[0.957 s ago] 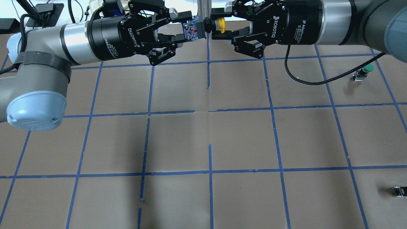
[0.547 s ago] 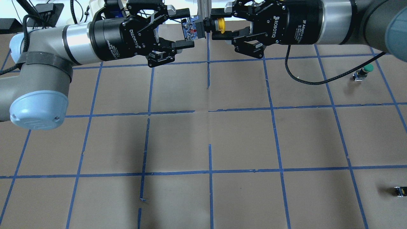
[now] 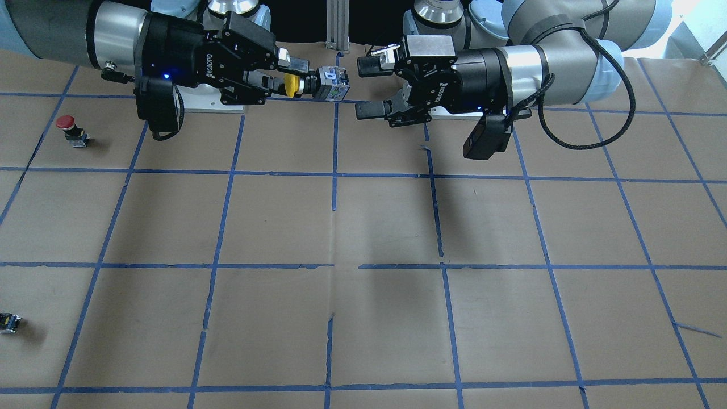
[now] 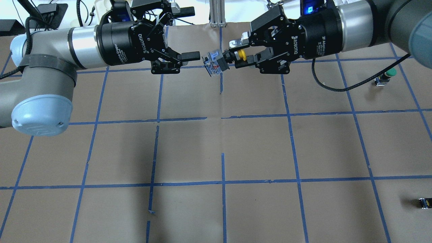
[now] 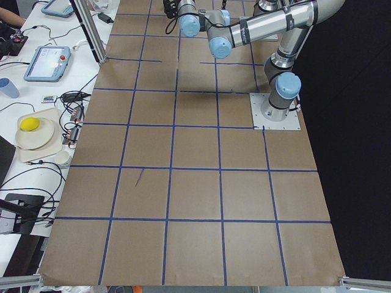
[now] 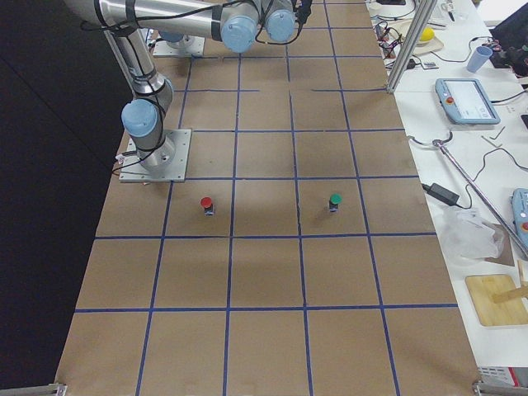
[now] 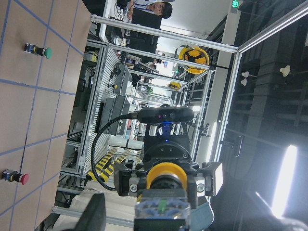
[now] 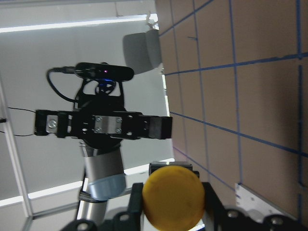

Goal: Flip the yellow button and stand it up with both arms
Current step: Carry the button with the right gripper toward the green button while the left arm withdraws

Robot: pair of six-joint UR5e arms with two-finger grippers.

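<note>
The yellow button (image 4: 219,62) hangs in the air over the table's far middle, lying sideways. My right gripper (image 4: 237,55) is shut on it at the yellow cap and black neck. Its blocky base points at my left gripper (image 4: 189,33). My left gripper is open wide and empty, a short gap from the base. In the front-facing view the right gripper (image 3: 291,76) holds the button (image 3: 318,84) and the left gripper (image 3: 368,88) is open. The left wrist view shows the button's base (image 7: 161,209) head-on. The right wrist view shows the cap (image 8: 173,197).
A green-capped button (image 4: 388,75) stands at the table's right side, and a red-capped button (image 3: 67,126) stands closer to the robot on that side. Only the red-capped button's small dark base shows at the right edge of the overhead view. Blue tape lines grid the brown table (image 4: 222,141).
My left gripper let go of the button's base, opened wide and drew back to the left. My right gripper turned and moved down in the overhead view with the button.
</note>
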